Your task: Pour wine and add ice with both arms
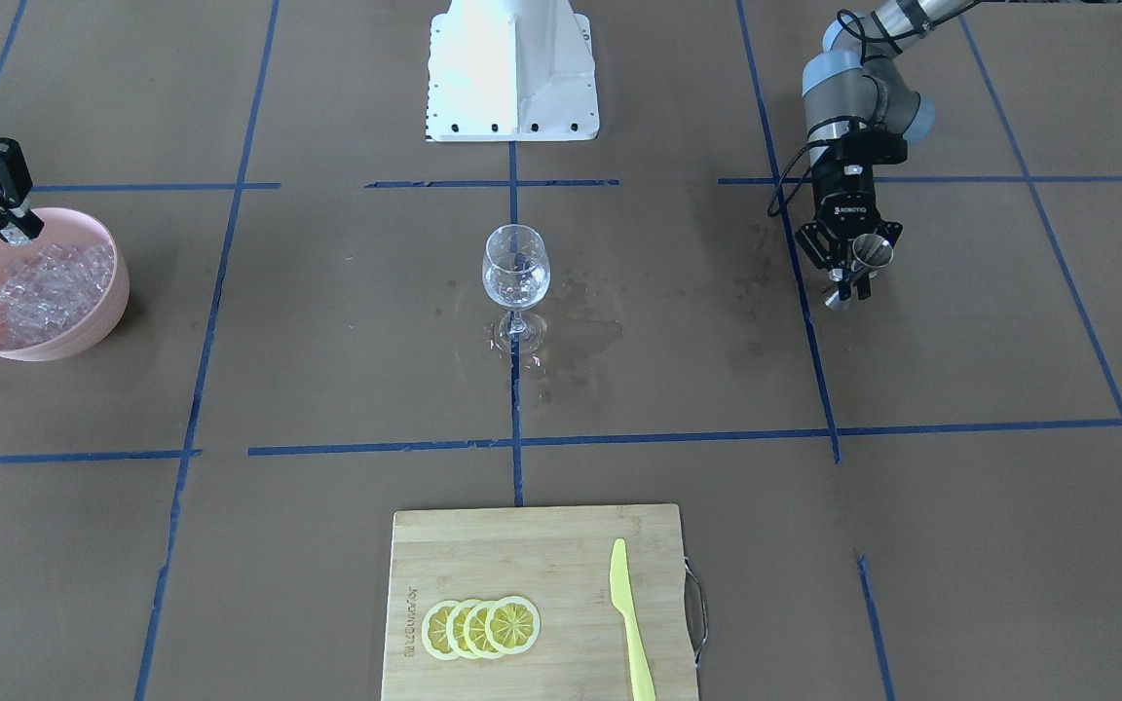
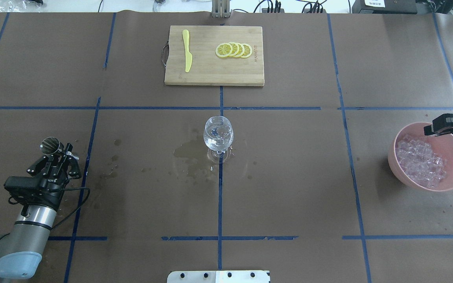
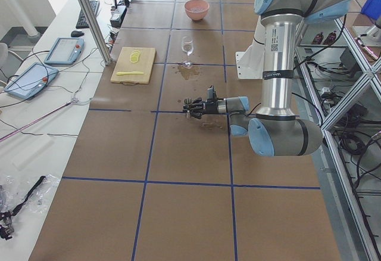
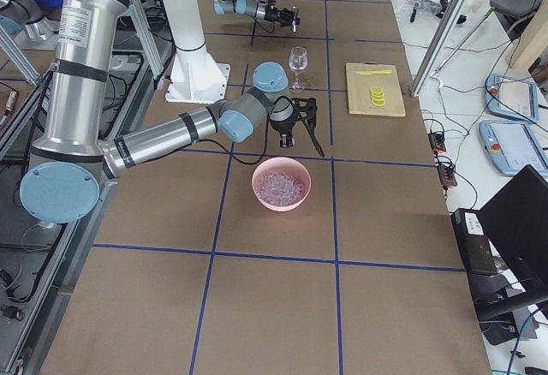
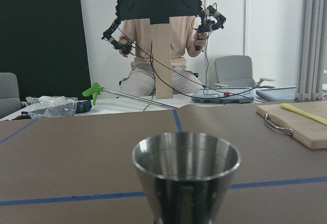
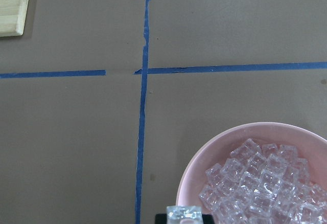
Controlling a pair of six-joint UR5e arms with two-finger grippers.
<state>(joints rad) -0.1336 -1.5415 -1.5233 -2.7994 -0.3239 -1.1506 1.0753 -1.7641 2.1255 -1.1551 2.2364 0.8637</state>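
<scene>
Brown papered table (image 2: 289, 184), blue tape grid (image 2: 220, 196), wet patch (image 2: 189, 151).
My left gripper (image 2: 60, 152) clamps a steel jigger (image 2: 51, 144); my right gripper (image 1: 21, 232) pinches one ice cube (image 6: 184, 213) above the pink bowl (image 1: 93, 326).

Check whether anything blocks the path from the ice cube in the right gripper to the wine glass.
Nothing visible does. The right gripper holds the ice cube above the pink bowl; between there and the wine glass lie only flat table paper and tape lines.
</scene>
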